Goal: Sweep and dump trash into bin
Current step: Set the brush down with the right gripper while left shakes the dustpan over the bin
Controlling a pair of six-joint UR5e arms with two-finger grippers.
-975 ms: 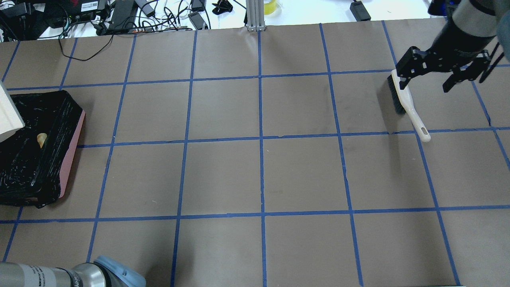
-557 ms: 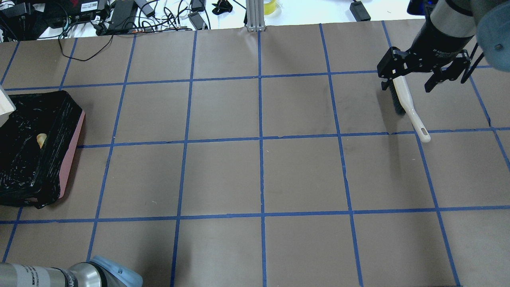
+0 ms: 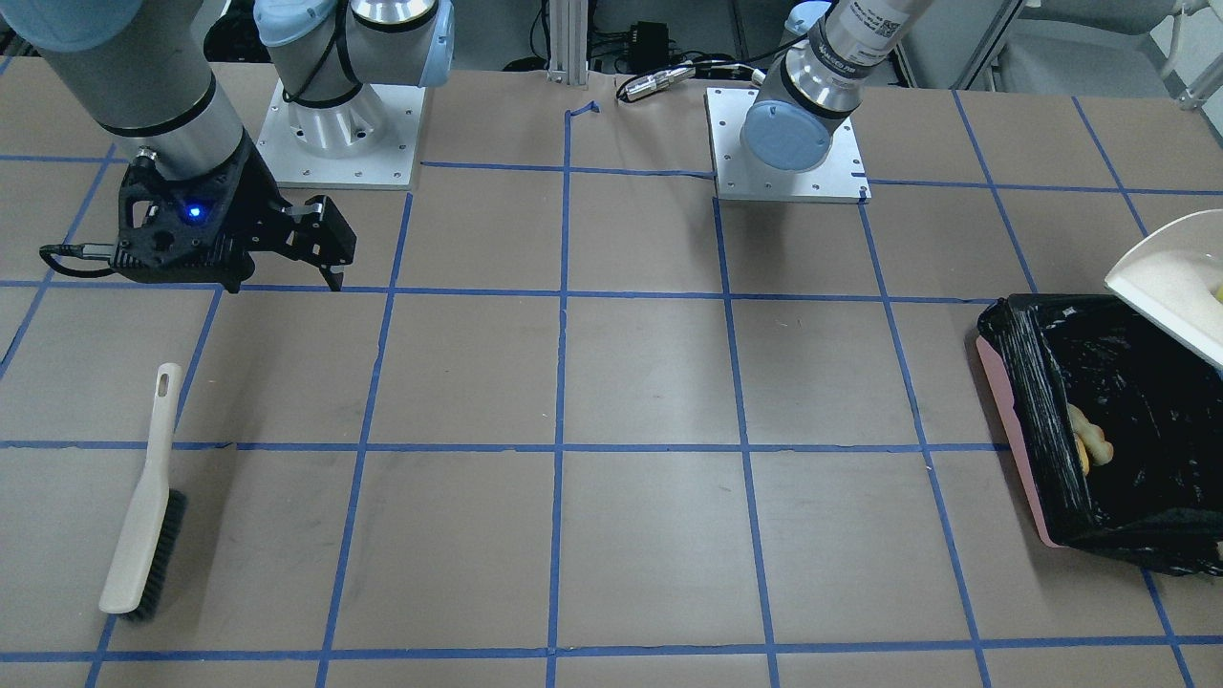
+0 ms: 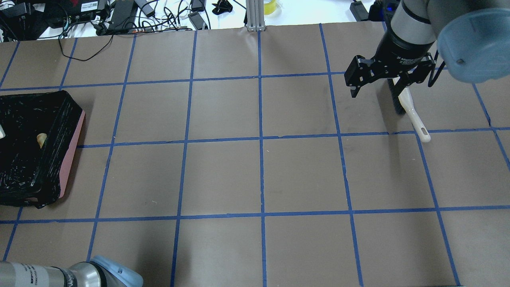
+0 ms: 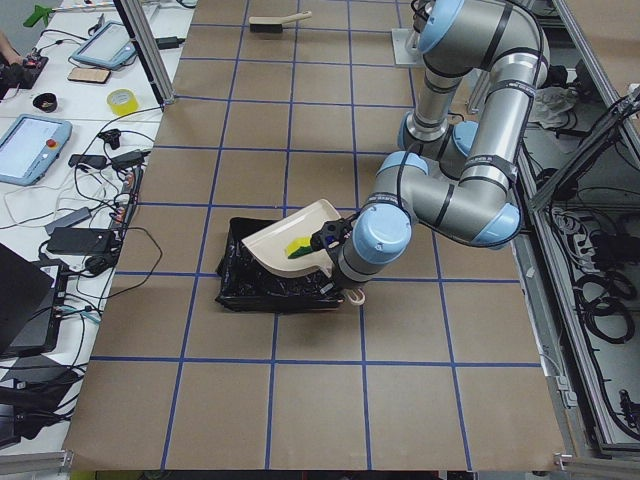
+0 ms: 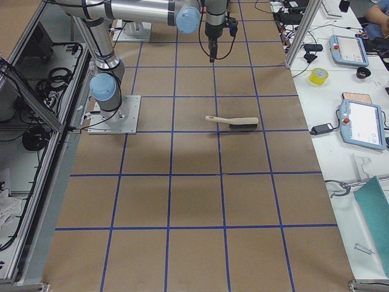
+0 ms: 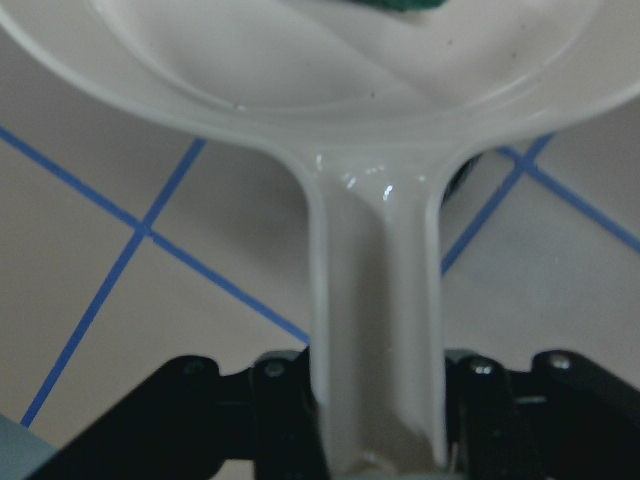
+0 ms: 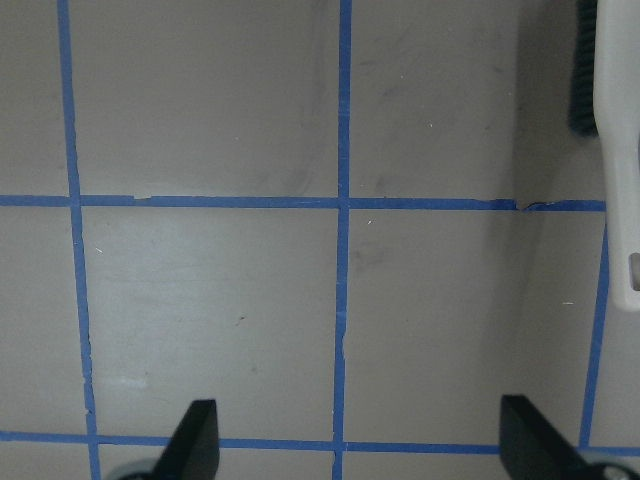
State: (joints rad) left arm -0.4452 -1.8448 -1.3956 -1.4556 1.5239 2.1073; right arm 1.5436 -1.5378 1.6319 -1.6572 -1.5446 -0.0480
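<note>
Trash was split between two places. A tan curved piece point(image 3: 1089, 441) lay inside the bin point(image 3: 1010, 420) on the black liner, and a yellow sponge chunk point(image 5: 297, 247) sat in the dustpan point(image 5: 288, 222), near its handle end. The third item could not be located.

Left gripper point(image 7: 378, 415): the jaws were clamped on the dustpan handle, one finger on each side. Gripping the handle's far end put the pan ahead of the wrist, so the arm could hold it raised and tilted above the bin without the wrist crossing the liner. The direction of tilt could not be fixed from these views. Judged step: dumping, incomplete, since the sponge was in the pan.

Right gripper point(image 4: 376, 87): the fingers were spread apart with nothing between them, suspended above the table point(image 4: 259, 175) close to the brush point(image 3: 143, 516). The brush lay flat on the brown paper, touching neither gripper. Judged reason: sweeping was done, so the tool was set down well apart from the bin, outside the left arm's working area.

Judged risk: the sponge looked light and could bounce off the pink rim onto the table.
</note>
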